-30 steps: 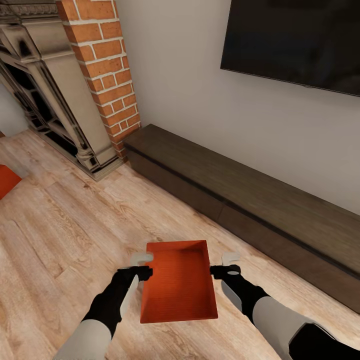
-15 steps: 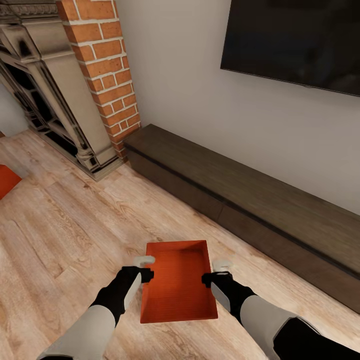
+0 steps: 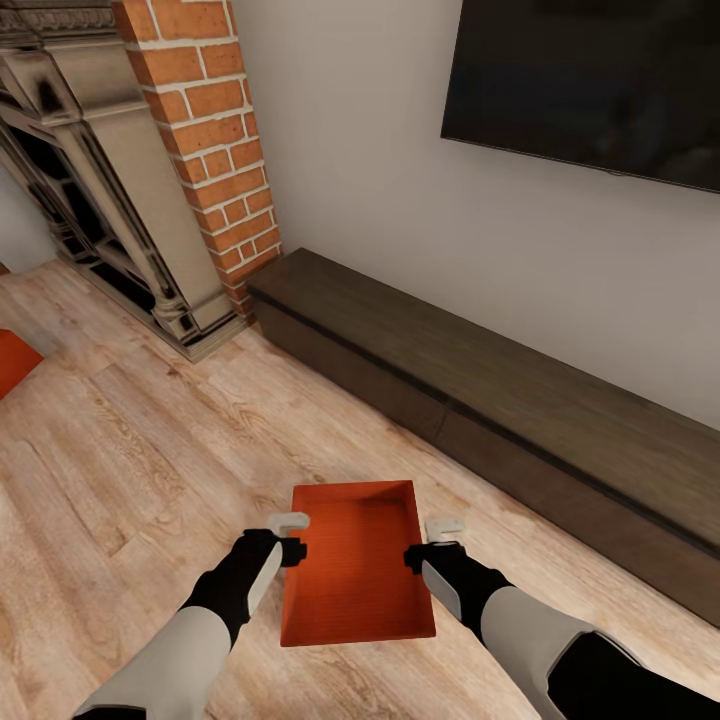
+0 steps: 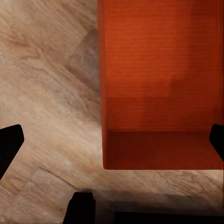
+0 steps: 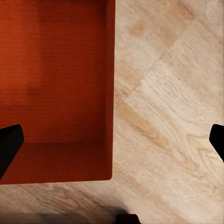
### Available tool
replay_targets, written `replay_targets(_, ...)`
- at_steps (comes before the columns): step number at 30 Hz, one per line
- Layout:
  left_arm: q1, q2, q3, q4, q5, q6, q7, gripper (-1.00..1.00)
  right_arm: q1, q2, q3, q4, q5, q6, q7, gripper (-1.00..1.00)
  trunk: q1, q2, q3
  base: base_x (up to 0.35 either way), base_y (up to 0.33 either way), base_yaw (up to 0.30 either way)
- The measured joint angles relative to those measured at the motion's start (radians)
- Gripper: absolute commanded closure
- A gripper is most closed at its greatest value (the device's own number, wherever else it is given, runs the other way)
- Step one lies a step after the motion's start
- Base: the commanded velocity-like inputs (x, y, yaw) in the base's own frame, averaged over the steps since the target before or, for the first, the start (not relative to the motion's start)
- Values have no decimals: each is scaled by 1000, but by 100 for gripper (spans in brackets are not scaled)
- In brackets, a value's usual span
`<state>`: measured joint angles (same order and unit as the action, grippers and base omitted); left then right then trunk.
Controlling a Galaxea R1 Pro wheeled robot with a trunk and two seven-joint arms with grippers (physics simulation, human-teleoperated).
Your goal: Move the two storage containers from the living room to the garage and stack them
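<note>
Two spread claws, left [image 3: 292, 537] and right [image 3: 432, 543], straddle one container [image 3: 358, 565]; another [image 3: 15, 360] is cut off.

The storage container [image 3: 358, 565] between my hands is matt red-orange, plastic-looking, its bottom finely ribbed. Under it the floor [image 3: 130, 450] is light wood plank with strong grain and a soft satin finish. My fingers [image 3: 290, 521] are smooth black plastic on matt black wrists. The long low cabinet [image 3: 480, 400] is dark-brown matt wood, the chimney [image 3: 205, 130] rough red brick, the wall [image 3: 350, 150] plain matt white.
</note>
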<state>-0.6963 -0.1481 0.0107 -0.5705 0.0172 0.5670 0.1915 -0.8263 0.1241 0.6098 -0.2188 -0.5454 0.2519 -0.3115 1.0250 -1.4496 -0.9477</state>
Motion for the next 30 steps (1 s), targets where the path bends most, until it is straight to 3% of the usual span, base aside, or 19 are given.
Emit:
replay_targets(14,0,-14,4,-52,1,0,0,-100,0,-4,0,-12,0,1,0,-100,0,0,0,0,0,0)
replay_targets(30,0,-14,3,-54,3,1,0,-100,0,-4,0,-14,0,0,1,-100,58,-105,-47,0,0,0)
